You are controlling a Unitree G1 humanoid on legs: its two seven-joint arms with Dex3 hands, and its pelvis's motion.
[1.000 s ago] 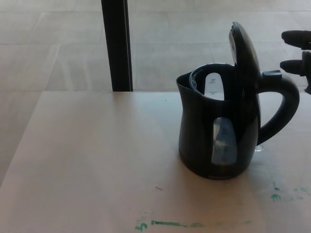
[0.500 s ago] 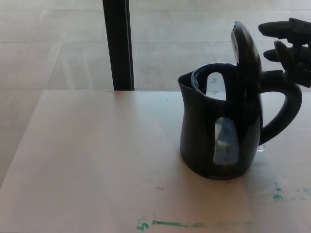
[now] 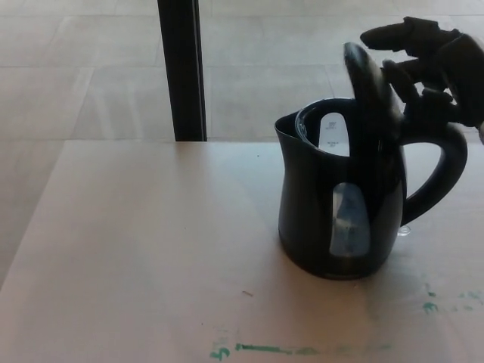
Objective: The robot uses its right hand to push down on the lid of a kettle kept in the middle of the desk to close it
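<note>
A black electric kettle (image 3: 340, 204) stands on the pale wooden desk (image 3: 151, 249), right of centre, handle to the right. Its lid (image 3: 368, 87) is raised and tilts forward over the opening. My right hand (image 3: 427, 60) comes in from the upper right, fingers spread, just behind and above the lid, touching or nearly touching its back. Nothing is held in it. My left hand does not show.
A dark vertical post (image 3: 181, 69) stands behind the desk's far edge, left of the kettle. Green marker marks (image 3: 265, 349) run along the desk's near edge. Tiled floor lies beyond the desk.
My right hand has moved left from the picture's right edge to the back of the lid. The lid has tipped forward from nearly upright toward the opening.
</note>
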